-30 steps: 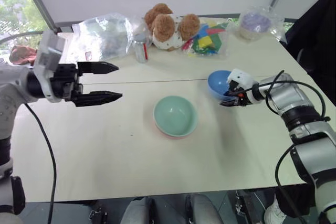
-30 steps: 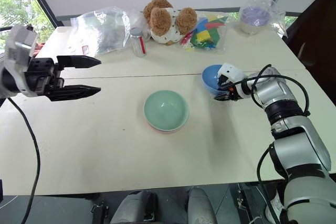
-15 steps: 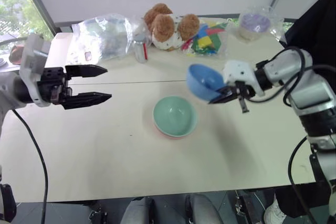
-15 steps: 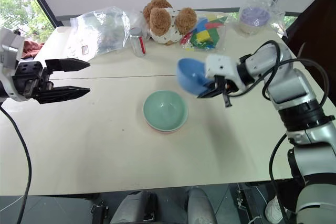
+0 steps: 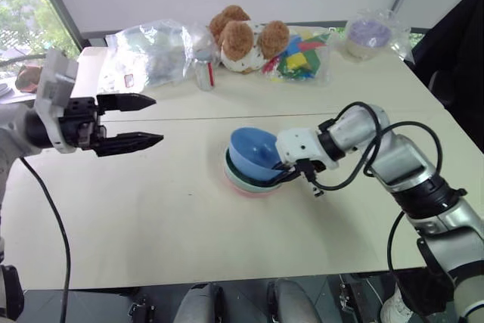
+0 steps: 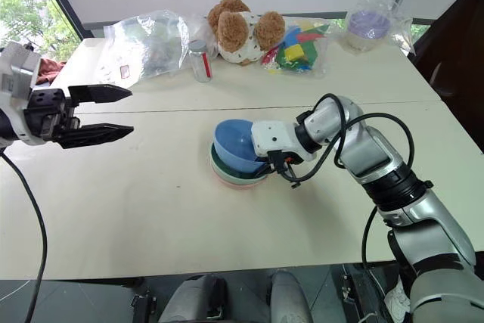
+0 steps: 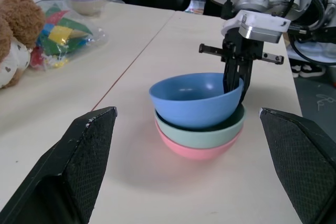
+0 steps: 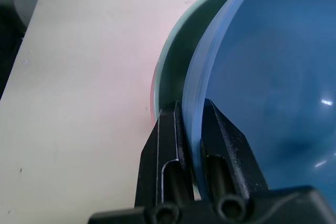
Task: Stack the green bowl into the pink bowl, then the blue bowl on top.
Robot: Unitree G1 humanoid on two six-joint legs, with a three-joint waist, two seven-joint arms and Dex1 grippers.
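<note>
The right tool (image 5: 281, 166) is clamped tight on the rim of the blue bowl (image 5: 253, 153), one finger inside the wall and one outside, as the right wrist view shows close up. It holds the blue bowl tilted, sitting partly down in the green bowl (image 7: 210, 132), which is nested in the pink bowl (image 7: 194, 149) near the middle of the desk (image 5: 189, 225). The left tool (image 5: 140, 120) hangs above the desk's left side, well apart from the stack, its two black fingers spread wide with nothing between them. Along the far edge of the desk lie a clear plastic bag (image 5: 151, 51), a brown teddy bear (image 5: 242, 35), a bag of coloured blocks (image 5: 302, 58) and a wrapped purple bowl (image 5: 368, 34).
</note>
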